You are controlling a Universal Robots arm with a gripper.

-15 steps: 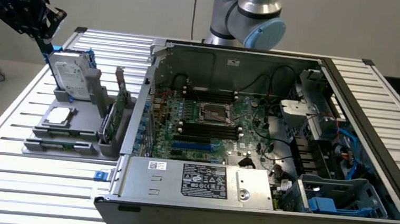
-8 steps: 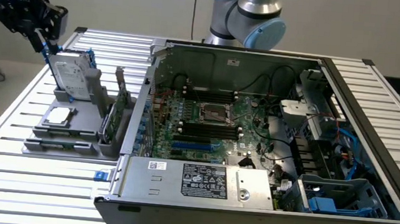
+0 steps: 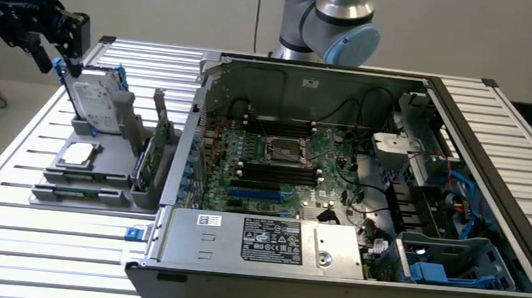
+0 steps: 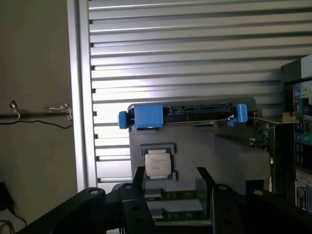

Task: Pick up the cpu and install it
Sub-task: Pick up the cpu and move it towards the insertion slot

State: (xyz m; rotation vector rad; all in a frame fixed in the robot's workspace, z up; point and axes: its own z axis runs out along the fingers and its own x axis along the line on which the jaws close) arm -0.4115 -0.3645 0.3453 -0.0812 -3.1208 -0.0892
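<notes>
On grey holder [image 4: 195,146], cpu [image 4: 158,164] lies free; tool [image 4: 171,172] above, jaws apart.

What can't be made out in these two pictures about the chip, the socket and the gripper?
- Exterior view: the socket is too small to tell whether its cover is open.
- Wrist view: the print on the chip is too small to read.
- Wrist view: the gripper and its body hide part of the grey holder.
</notes>
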